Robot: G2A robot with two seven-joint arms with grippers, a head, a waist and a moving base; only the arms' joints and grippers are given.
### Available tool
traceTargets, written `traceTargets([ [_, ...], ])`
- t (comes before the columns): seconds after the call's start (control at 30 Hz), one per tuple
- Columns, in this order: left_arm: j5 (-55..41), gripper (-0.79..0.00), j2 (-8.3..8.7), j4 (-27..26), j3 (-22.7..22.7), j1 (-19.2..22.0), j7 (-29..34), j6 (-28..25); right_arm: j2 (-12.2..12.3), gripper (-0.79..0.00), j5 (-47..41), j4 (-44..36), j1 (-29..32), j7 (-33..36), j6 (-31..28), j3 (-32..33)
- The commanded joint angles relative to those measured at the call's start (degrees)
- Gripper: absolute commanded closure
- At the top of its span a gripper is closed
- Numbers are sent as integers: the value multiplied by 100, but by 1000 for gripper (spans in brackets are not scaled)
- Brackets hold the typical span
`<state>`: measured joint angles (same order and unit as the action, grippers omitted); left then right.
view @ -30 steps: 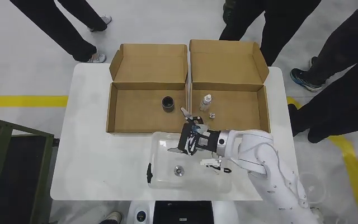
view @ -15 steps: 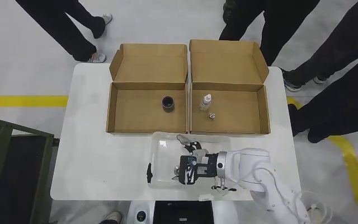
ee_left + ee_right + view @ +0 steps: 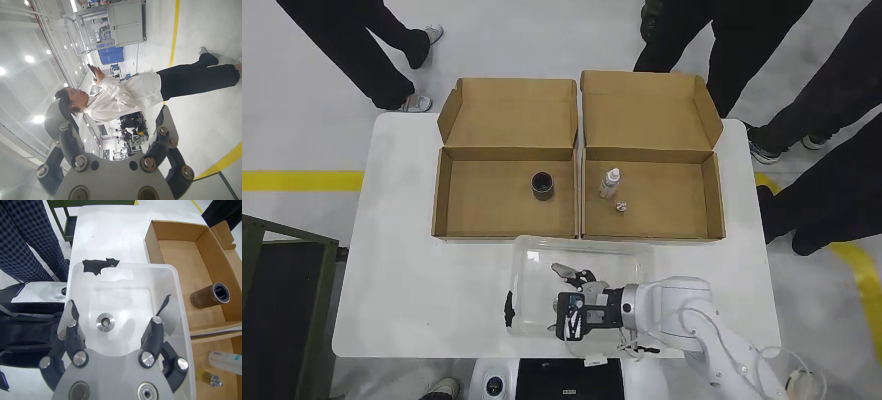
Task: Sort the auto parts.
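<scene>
My right gripper (image 3: 120, 306) is open, well above the floor of a clear plastic tray (image 3: 177, 279). A silver metal ring (image 3: 105, 322) lies flat on the tray floor between its two fingers, untouched. From above, the right gripper (image 3: 560, 318) is over the near part of the tray (image 3: 527, 245) and covers the ring. The left cardboard box (image 3: 457, 200) holds a dark cylindrical bearing (image 3: 542, 184) (image 3: 209, 298). In the right box (image 3: 710, 200) are a white bottle (image 3: 609, 182) (image 3: 225, 361) and a small metal bolt (image 3: 621, 207) (image 3: 215, 380). My left gripper (image 3: 111, 115) is open and holds nothing, pointing out into the room.
A strip of black tape (image 3: 98, 265) and a white label (image 3: 117, 274) are stuck on the tray's left wall. The white table (image 3: 402, 250) has bare room left of the tray. Several people stand around the table's far side.
The right arm has drawn back from the boxes' front edge toward the near side of the tray, coming over the silver ring. Its gripper stays open.
</scene>
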<state>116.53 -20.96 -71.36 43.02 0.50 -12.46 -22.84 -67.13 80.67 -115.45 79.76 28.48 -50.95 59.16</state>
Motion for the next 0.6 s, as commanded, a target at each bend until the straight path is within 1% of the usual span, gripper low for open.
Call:
traceTargets([
  [0.0, 0, -785, 0, 0, 0, 0, 0, 0, 14, -600, 54, 35, 20, 19, 11, -4],
  [0.3, 0, -785, 0, 0, 0, 0, 0, 0, 86, -523, 216, 206, 68, 53, -40, 10],
  [0.4, 0, -785, 0, 0, 0, 0, 0, 0, 107, -526, 241, 264, 84, 51, -59, -2],
  [0.47, 0, -785, 0, 0, 0, 0, 0, 0, 117, -505, 251, 315, 91, 68, -36, -14],
  [0.57, 0, -785, 0, 0, 0, 0, 0, 0, 126, -496, 244, 390, 83, 78, 20, -50],
])
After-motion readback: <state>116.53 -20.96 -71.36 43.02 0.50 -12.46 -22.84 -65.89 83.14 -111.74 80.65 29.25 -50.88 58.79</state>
